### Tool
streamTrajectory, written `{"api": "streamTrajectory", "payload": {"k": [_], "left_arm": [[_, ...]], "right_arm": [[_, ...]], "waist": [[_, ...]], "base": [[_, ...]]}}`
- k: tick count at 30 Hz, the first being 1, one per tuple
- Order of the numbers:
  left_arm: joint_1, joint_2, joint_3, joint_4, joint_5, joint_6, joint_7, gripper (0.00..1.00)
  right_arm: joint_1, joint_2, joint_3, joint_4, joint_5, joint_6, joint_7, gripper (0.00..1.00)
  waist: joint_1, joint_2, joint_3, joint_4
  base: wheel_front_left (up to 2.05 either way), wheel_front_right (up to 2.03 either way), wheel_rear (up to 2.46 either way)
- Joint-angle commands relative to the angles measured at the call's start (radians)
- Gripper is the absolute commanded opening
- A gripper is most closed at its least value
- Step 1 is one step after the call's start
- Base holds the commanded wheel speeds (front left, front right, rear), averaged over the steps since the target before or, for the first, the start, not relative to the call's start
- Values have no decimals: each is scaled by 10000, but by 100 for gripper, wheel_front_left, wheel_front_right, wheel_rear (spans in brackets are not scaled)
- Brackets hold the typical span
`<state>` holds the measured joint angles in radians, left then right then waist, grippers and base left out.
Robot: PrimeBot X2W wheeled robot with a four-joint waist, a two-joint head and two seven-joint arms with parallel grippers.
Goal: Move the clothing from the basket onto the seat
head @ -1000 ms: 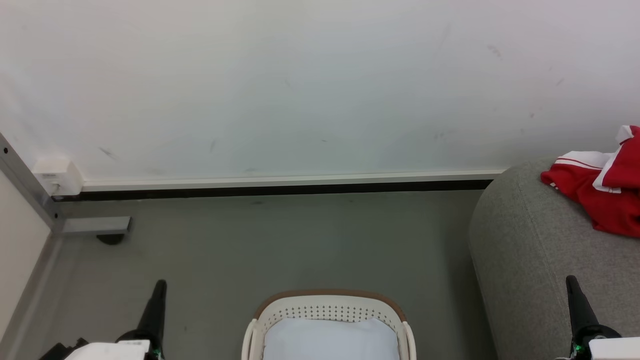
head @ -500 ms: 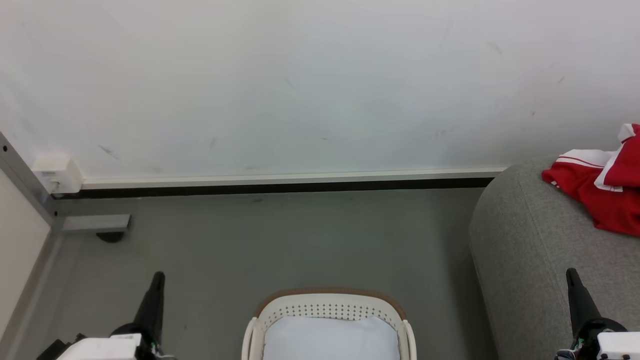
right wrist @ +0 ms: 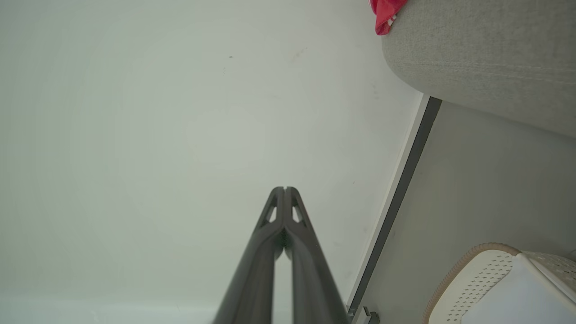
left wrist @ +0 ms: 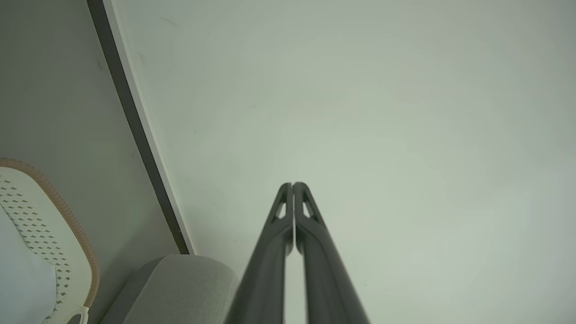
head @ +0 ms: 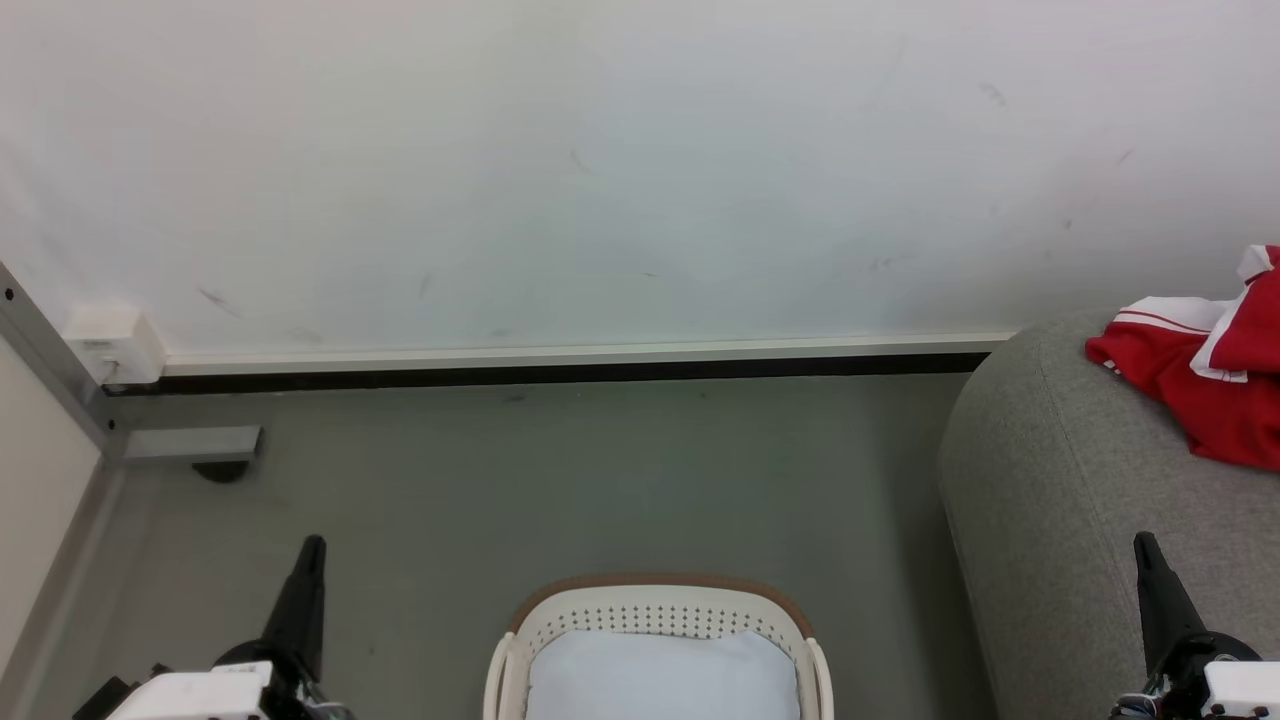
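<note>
Red clothing [head: 1205, 385] with white panels lies crumpled on the grey seat [head: 1060, 510] at the right edge of the head view; a corner of the clothing [right wrist: 386, 11] also shows in the right wrist view, on the seat [right wrist: 486, 58]. The cream basket [head: 655, 610] with a brown rim stands on the floor at bottom centre, holding a pale bluish-white sheet [head: 660, 680]. My left gripper [head: 312, 545] is shut and empty, left of the basket. Over the seat's near part, my right gripper [head: 1143, 540] is shut and empty. Both point at the wall.
A white wall [head: 600, 170] with a dark baseboard [head: 550, 378] runs behind the grey floor [head: 560, 480]. A grey metal frame [head: 60, 390] with a foot and a white box [head: 110, 345] stands at the left.
The head view has shifted slightly. Both grippers have risen a little in it and stay shut. The clothing, basket and seat have not moved.
</note>
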<state>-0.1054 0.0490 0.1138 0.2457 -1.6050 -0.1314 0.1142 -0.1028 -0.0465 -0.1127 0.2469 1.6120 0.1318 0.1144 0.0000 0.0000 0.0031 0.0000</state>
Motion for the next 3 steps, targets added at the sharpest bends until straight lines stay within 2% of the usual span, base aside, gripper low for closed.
{"api": "streamTrajectory", "payload": {"k": [1, 3], "left_arm": [[-91, 20, 32, 8, -139, -10, 38, 0], [-90, 20, 32, 8, -140, -10, 38, 0]], "right_arm": [[-121, -71, -36, -46, 17, -21, 32, 0], [-120, -71, -36, -46, 18, -21, 32, 0]], "waist": [[0, 0, -1, 0], [0, 0, -1, 0]], "base": [[0, 0, 0], [0, 0, 0]]}}
